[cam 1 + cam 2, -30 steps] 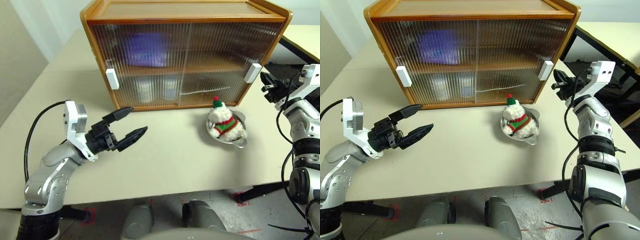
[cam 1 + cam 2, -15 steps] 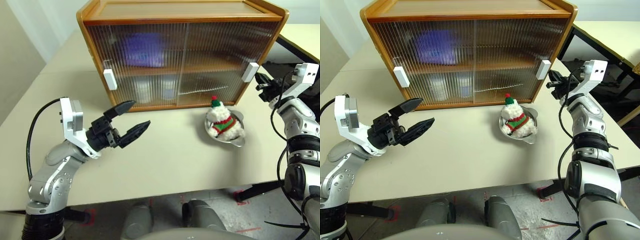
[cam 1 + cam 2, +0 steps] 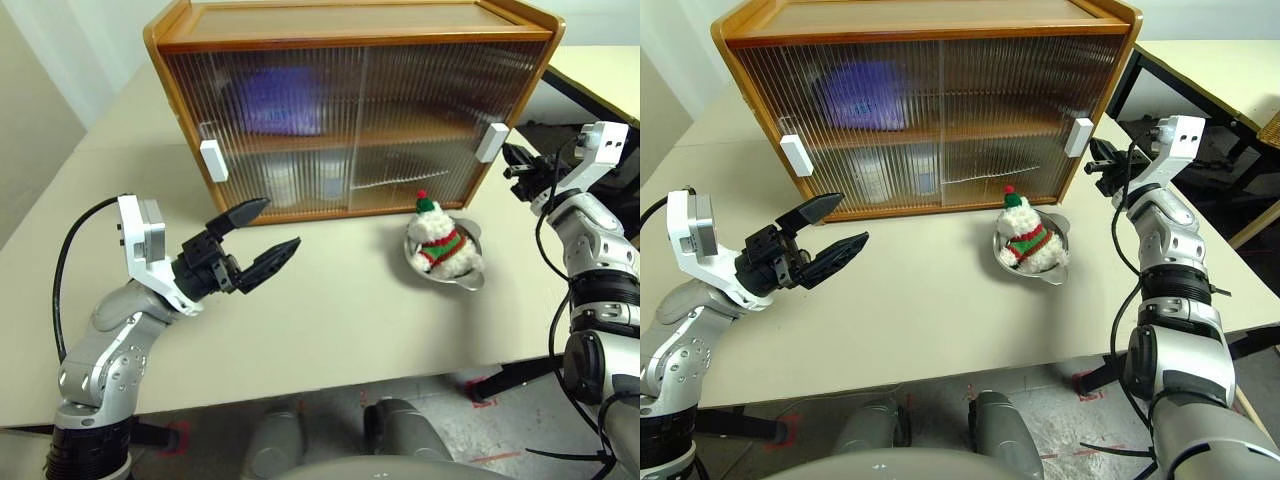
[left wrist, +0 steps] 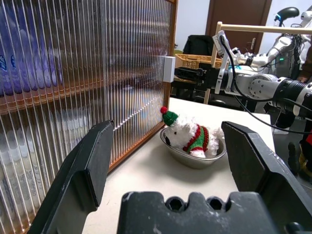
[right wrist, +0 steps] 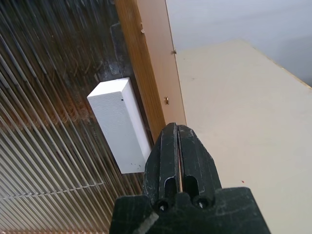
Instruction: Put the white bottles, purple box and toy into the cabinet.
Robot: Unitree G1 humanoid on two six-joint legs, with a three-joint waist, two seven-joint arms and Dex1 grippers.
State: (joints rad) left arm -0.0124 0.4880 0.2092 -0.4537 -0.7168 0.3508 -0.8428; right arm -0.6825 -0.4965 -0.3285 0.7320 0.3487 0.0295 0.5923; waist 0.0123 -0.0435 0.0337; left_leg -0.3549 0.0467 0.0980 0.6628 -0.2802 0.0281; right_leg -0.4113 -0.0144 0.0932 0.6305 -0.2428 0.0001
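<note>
The wooden cabinet (image 3: 350, 28) stands at the back of the table with both ribbed sliding doors closed. Behind the doors the purple box (image 3: 285, 100) shows blurred on the shelf, and the white bottles (image 3: 283, 183) below it. The toy (image 3: 440, 240), a white bear with a green hat, sits in a silver bowl (image 3: 472, 280) in front of the right door. My right gripper (image 3: 510, 160) is shut, its tip just beside the right door's white handle (image 5: 119, 122). Over the table's left front, my left gripper (image 3: 280, 224) hangs open and empty, pointing toward the toy (image 4: 187, 136).
The left door's white handle (image 3: 212, 160) is near the cabinet's left edge. Bare beige table (image 3: 330, 320) lies between my left gripper and the bowl. Another table (image 3: 600, 70) stands off to the right, with a dark gap between.
The view has shifted a little. My right gripper has edged left, closer to the right door's handle. The left gripper has stayed open and in place.
</note>
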